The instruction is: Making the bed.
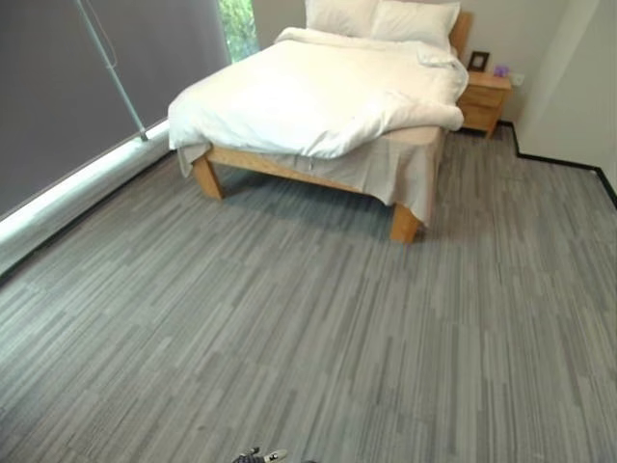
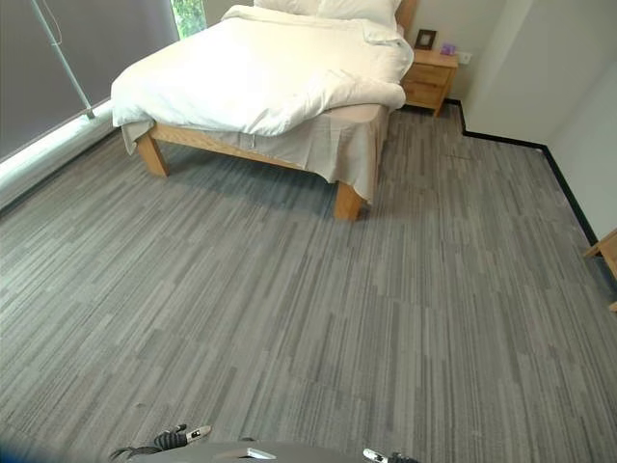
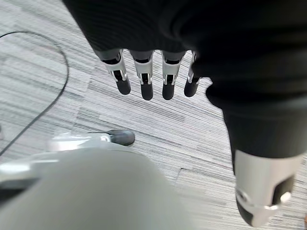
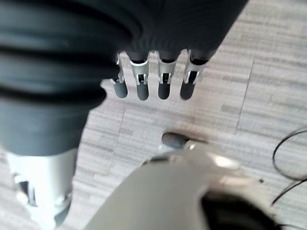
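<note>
The bed (image 1: pixel 318 106) stands at the far side of the room, well apart from the robot, with a wide stretch of grey floor (image 1: pixel 318 328) between them. Its wooden frame shows along the foot edge, with a leg (image 1: pixel 206 177) at the left foot corner and another leg (image 1: pixel 403 224) at the right foot corner. A white duvet (image 1: pixel 308 92) lies rumpled over the mattress: it hangs past the left foot corner, while near the right foot corner its edge is folded back, baring the sheet (image 1: pixel 410 164) that drapes down the bed's right side. Two pillows (image 1: pixel 386 17) lean at the head edge.

A nightstand (image 1: pixel 484 101) sits just beside the bed's right head corner, against the back wall, with a small frame (image 1: pixel 478 60) on top. To the bed's left runs a window with a grey blind (image 1: pixel 77 87), leaving a narrow floor strip between the two. To the bed's right the floor runs open up to a white wall (image 2: pixel 540 68).

The left hand (image 3: pixel 144 76) hangs over the floor with fingers straight and relaxed, holding nothing. The right hand (image 4: pixel 153 79) hangs likewise, fingers extended and empty.
</note>
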`<state>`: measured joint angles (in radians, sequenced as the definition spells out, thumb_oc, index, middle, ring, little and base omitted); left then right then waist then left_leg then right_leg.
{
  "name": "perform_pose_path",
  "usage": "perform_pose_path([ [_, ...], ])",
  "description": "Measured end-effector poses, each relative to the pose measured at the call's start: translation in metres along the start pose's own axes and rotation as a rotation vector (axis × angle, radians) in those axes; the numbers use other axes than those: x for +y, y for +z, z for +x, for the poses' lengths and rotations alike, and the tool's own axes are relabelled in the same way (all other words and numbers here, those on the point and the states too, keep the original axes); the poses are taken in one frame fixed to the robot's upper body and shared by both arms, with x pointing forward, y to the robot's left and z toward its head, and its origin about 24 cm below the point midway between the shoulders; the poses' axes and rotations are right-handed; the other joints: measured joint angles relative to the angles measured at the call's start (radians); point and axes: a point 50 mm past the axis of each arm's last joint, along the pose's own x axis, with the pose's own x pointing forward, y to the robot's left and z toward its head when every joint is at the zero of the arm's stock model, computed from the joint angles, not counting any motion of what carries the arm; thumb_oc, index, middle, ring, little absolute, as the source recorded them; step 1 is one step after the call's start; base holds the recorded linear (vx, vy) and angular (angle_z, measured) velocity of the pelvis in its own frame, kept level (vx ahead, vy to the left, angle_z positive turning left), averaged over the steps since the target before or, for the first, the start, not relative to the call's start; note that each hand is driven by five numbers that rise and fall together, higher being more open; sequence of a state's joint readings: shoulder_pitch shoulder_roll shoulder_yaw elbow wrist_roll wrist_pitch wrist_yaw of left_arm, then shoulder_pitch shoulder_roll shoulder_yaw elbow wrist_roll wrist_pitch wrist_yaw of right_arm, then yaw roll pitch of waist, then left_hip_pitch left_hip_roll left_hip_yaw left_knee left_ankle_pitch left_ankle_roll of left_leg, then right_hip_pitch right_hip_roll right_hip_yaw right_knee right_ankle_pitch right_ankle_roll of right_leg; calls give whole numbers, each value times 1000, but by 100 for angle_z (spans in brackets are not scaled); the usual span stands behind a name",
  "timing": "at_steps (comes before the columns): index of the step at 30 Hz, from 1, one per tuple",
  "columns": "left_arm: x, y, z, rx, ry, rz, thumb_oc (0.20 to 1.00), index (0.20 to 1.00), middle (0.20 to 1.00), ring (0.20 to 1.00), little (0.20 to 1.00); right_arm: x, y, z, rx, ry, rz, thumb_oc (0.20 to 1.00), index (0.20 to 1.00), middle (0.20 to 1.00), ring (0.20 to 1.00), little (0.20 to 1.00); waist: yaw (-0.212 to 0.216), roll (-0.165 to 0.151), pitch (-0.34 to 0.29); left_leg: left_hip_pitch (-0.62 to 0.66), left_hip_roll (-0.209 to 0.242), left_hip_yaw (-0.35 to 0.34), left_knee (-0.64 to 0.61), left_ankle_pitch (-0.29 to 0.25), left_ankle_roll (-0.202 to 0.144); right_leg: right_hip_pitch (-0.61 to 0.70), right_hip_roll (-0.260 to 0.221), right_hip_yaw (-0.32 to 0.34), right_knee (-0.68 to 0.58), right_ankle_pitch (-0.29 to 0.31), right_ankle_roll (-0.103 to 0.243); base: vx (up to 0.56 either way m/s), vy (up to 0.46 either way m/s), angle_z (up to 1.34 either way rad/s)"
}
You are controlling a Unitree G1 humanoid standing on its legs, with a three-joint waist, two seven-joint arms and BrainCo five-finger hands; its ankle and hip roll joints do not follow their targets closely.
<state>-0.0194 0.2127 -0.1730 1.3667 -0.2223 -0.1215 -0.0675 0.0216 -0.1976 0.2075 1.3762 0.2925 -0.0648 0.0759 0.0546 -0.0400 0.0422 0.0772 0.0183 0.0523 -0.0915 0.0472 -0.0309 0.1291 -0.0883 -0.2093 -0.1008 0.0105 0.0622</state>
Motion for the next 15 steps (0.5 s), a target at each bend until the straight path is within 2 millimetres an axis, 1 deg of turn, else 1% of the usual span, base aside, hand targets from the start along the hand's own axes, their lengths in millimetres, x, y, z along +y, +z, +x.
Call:
perform_pose_path([
  [3, -3, -4, 0, 14, -10, 34, 1000, 1000, 1000, 1000, 1000, 4, 9, 1, -36, 14, -18, 1000, 1000, 1000, 1000, 1000, -4, 9, -14, 10, -2, 20, 0, -5, 6, -2, -3, 23, -1, 1, 3, 20, 32, -21],
  [4, -4, -8, -1, 22, -12, 38, 1000, 1000, 1000, 1000, 1000, 5, 13, 1, -54, 22, -32, 1000, 1000, 1000, 1000, 1000, -14, 13, -24, 15, -1, 33, -1, -9, 3, -4, -2, 37, -3, 3, 7, 32, 32, -30],
  [7, -5, -9, -1, 27, -18, 64, 1000, 1000, 1000, 1000, 1000, 6, 13, 1, -56, 23, -39, 1000, 1000, 1000, 1000, 1000, -23, 13, -39, 19, 4, 48, -1, -12, 2, -6, -2, 53, -3, 5, 7, 39, 26, -19],
  [8, -4, -9, -1, 27, -18, 70, 1000, 1000, 1000, 1000, 1000, 4, 5, 0, -25, 16, -37, 1000, 1000, 1000, 1000, 1000, -24, 9, -48, 19, 6, 49, -2, -13, 1, -6, -1, 54, -3, 5, 7, 76, 23, -4],
  [9, -4, -9, -1, 27, -18, 71, 1000, 1000, 1000, 1000, 1000, 2, 0, 0, -5, 10, -34, 1000, 1000, 1000, 1000, 1000, -24, 12, -54, 20, 7, 49, -2, -13, 0, -6, 0, 55, -3, 4, 7, 64, 16, -3],
  [11, -4, -9, -1, 27, -18, 58, 1000, 1000, 1000, 1000, 1000, -4, -11, -2, 41, -12, -2, 1000, 1000, 1000, 1000, 1000, -23, 8, -61, 24, 9, 52, -3, -14, -1, -4, 2, 58, -3, 5, 6, 28, 12, -4],
  [12, -3, -8, -1, 26, -15, 57, 1000, 1000, 1000, 1000, 1000, -6, -12, -2, 46, -19, 3, 1000, 1000, 1000, 1000, 1000, -24, 6, -65, 26, 10, 53, -2, -14, -1, -3, 3, 59, -3, 5, 6, 14, 16, -6],
  [13, -2, -5, -1, 19, -13, 55, 1000, 1000, 1000, 1000, 1000, -9, -8, -2, 34, -24, 16, 1000, 1000, 1000, 1000, 1000, -24, 4, -66, 26, 10, 55, -1, -14, -1, -4, 4, 63, -3, 5, 5, -4, 10, -7],
  [14, -1, 2, 0, -2, -12, 37, 1000, 1000, 1000, 1000, 1000, -12, 0, -1, 8, -30, 44, 1000, 1000, 1000, 1000, 1000, -29, 3, -68, 28, 11, 59, -1, -14, -1, -5, 4, 68, -2, 7, 4, -35, 13, -22],
  [15, -2, 18, 1, -73, -14, -3, 1000, 1000, 1000, 1000, 1000, -18, 19, -1, -68, -38, 81, 1000, 1000, 1000, 1000, 1000, -23, 4, -65, 23, 14, 74, -6, -14, -1, -17, 6, 82, -4, 13, 3, -63, 23, -21],
])
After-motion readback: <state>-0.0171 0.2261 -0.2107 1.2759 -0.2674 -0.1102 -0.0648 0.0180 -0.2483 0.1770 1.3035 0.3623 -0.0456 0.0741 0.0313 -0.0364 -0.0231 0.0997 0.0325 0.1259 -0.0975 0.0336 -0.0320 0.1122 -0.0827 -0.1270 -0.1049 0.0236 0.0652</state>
